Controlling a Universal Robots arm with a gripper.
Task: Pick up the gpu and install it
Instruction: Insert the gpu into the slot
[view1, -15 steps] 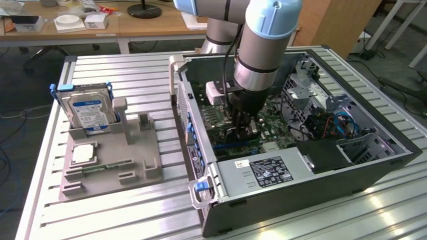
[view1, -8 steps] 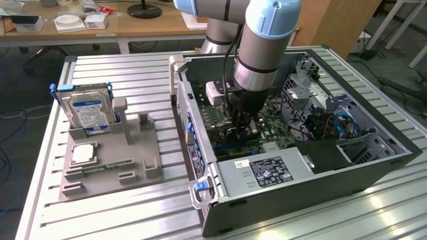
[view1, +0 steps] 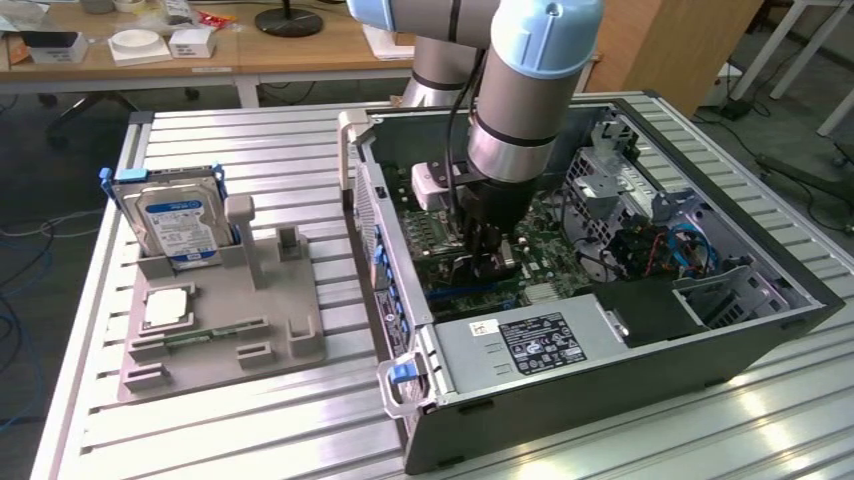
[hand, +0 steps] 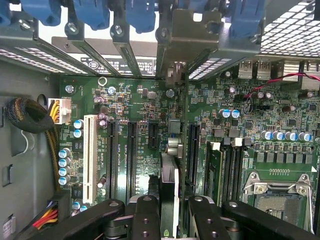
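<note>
My gripper (view1: 489, 258) reaches down into the open computer case (view1: 767, 325), low over the green motherboard (view1: 541, 245). In the wrist view the gpu (hand: 170, 172) is seen edge-on as a thin card running between the two black fingers (hand: 145, 212) of the gripper (hand: 171, 205), which is shut on it. The card's metal bracket (hand: 186, 35) stands at the case's rear slot openings, under the blue latches (hand: 142, 12). The card hangs over the motherboard between two black expansion slots (hand: 192, 150); I cannot tell whether its edge touches a slot.
Beside the case, on the exterior view's left, a grey fixture (view1: 274, 330) holds an upright hard drive (view1: 176, 225), a square chip (view1: 168, 308) and a memory stick (view1: 214, 334). A power supply (view1: 534, 342) fills the case's near corner. Cables (hand: 30, 117) and the processor socket (hand: 280, 192) flank the slots.
</note>
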